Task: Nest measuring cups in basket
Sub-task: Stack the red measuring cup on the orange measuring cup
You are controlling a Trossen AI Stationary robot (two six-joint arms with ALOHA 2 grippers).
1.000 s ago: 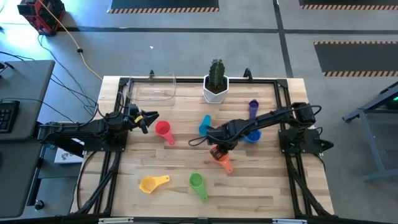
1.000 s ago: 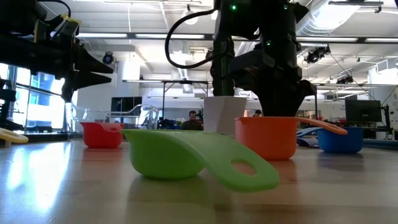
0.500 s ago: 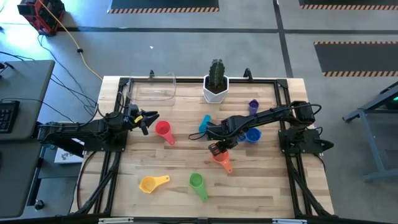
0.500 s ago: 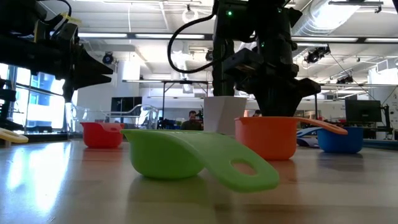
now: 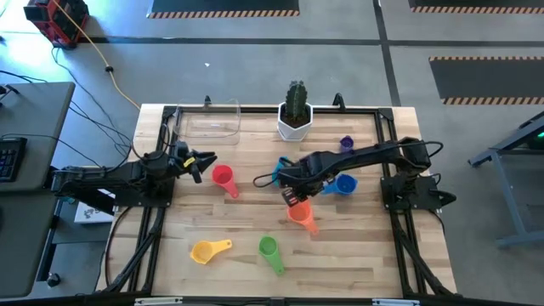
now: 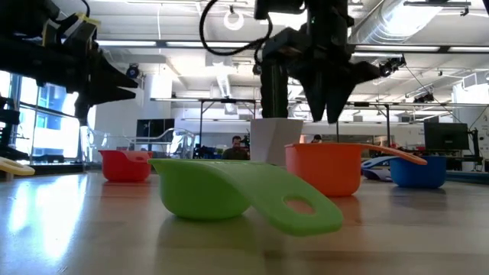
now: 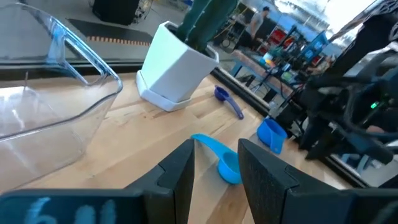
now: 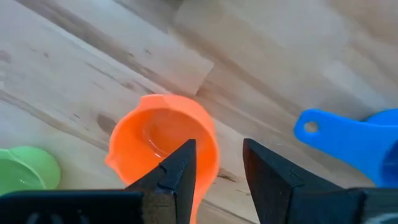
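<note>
Orange cup point(image 5: 299, 213) sits apparently just below right gripper point(image 5: 291, 197).

The right gripper point(image 6: 327, 114) has lifted clear of the orange cup point(image 6: 323, 168), which stays on the table, its fingers parted.

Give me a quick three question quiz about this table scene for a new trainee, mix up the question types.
1. True or false: the orange cup already lies inside the clear basket.
2. Which cup sits nearest the left tool? A) red cup B) green cup C) purple cup
3. Fill in: the right tool hangs open just above the ____ cup.

Key:
1. False; it stands on the tabletop, far from the basket.
2. A
3. orange
</note>
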